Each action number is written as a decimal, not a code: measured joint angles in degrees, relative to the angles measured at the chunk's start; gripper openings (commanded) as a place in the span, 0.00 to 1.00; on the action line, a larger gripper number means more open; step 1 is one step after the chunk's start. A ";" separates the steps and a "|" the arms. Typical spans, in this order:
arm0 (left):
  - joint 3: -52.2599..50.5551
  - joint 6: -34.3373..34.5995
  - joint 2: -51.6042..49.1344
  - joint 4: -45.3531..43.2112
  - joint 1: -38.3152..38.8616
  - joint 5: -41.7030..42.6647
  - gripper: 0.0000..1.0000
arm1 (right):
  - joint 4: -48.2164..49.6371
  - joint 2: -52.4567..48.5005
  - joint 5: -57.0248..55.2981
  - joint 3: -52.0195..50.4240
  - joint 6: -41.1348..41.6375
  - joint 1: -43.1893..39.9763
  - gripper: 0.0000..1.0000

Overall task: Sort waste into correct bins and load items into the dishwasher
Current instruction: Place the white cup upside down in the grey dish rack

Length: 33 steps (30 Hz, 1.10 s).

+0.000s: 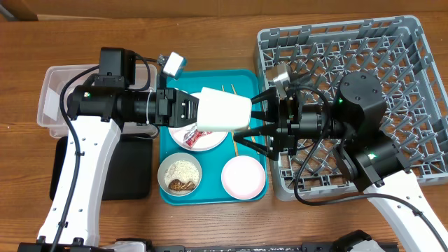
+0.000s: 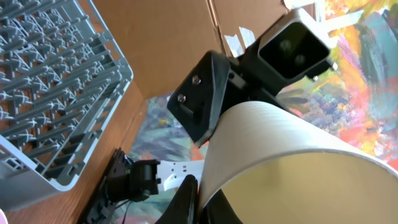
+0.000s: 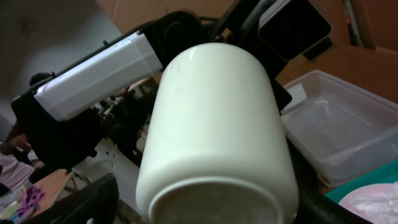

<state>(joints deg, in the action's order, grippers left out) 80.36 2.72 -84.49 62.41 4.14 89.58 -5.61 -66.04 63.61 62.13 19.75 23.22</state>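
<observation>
The cup hangs in the air over the upper middle of the tray, lying on its side with its long axis running across the tray's width, from the tub side toward the rack side. Its open mouth faces the left claw, and its closed base faces the right claw. So the thing you want next sits straight ahead of the right claw, base first, in line with that claw's own reach. The left claw is pinching the cup at the rim, with one finger showing inside the mouth in the left wrist view. The right claw is spread, one finger on the far side and one on the near side of the cup's base end. I cannot tell whether those fingers touch the wall yet. Both forearms lie nearly level over the tray and point at each other, wrists nose to nose with only the cup between them. The right arm is the nearer one to the rack, which stands just beside the tray on its right edge. You would likely close the right claw squarely across the base end before the left lets go, since a smooth round wall could roll out of a loose grip.
</observation>
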 measured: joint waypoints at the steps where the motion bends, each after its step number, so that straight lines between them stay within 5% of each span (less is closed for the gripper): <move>1: 0.00 -0.04 0.00 0.07 0.22 0.00 0.04 | 0.42 -0.09 0.02 0.00 0.59 -0.07 0.77; 6: 0.00 -0.17 0.00 0.22 1.81 -0.02 0.04 | 0.90 -0.15 0.00 0.00 2.38 -0.11 0.75; 13: 0.00 -0.42 0.00 0.20 3.37 -0.46 0.08 | 0.98 -0.13 0.00 0.00 3.87 -0.22 0.60; 15: 0.00 -0.55 0.00 0.26 3.39 -0.52 0.47 | 1.03 -0.13 -0.07 0.00 4.22 -0.24 0.60; 17: 0.02 -0.85 -0.02 0.24 3.78 -1.79 1.00 | 1.42 -0.13 0.52 0.00 4.24 0.15 0.60; 25: 0.00 -0.28 -0.07 1.25 2.25 -10.54 1.00 | -3.39 2.03 1.38 0.02 4.20 -1.99 0.58; 29: -0.04 0.72 -0.07 3.80 -0.81 -18.29 1.00 | -15.23 6.01 -5.29 0.22 4.17 -7.43 0.54; 33: -0.07 1.57 -0.07 5.40 -3.45 -23.54 1.00 | -36.59 10.58 -27.36 1.70 5.33 -11.04 0.55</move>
<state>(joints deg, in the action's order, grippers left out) 80.29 4.29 -84.55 67.81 0.69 66.04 -42.19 -55.46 36.25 63.83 25.08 12.19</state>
